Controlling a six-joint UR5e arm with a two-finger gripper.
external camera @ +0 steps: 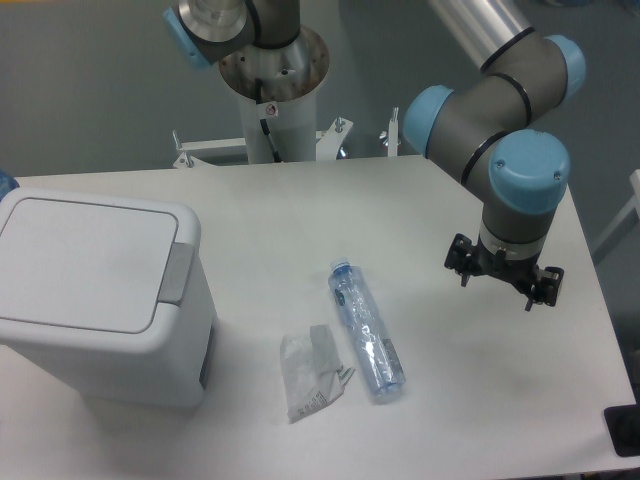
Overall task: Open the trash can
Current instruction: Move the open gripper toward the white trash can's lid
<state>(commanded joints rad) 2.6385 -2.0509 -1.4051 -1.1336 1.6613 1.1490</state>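
Observation:
The trash can [95, 300] is a large boxy white bin at the left of the table. Its flat lid [85, 262] lies shut, and the grey push-tab [177, 272] sits on its right edge. My gripper [505, 272] hangs at the right side of the table, well away from the bin, pointing down. Its black fingers show below the blue-capped wrist, and they are open. It appears to hold nothing.
A clear plastic bottle [365, 330] with a blue cap lies on the table between bin and gripper. A crumpled clear wrapper [312, 372] lies just to its left. The arm's base column [275, 80] stands at the back. A black object [625, 430] sits at the table's right front corner.

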